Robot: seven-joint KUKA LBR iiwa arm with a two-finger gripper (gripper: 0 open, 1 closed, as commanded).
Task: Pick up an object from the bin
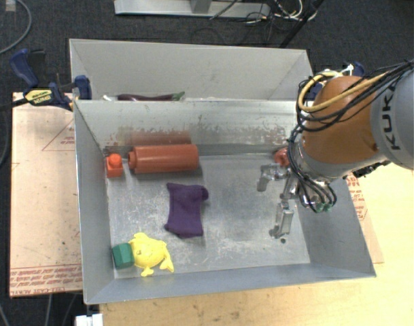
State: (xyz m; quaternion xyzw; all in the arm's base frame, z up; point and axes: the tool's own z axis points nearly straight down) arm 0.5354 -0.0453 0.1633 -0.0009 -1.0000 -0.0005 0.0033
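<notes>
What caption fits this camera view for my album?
Robot's open fingers over bare bin floor at right, apart from brown bottle, purple cloth, yellow toy.

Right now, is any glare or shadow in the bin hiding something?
In the camera view, the light is even and shadows are faint; the bin's metal back wall mirrors the brown bottle as a reddish smear; the purple cloth and yellow toy are plainly lit, with no glare on either.

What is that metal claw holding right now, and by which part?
Nothing. The gripper hangs open over the bare floor of the bin on its right side. The nearest thing, a reddish object, lies just behind it.
</notes>
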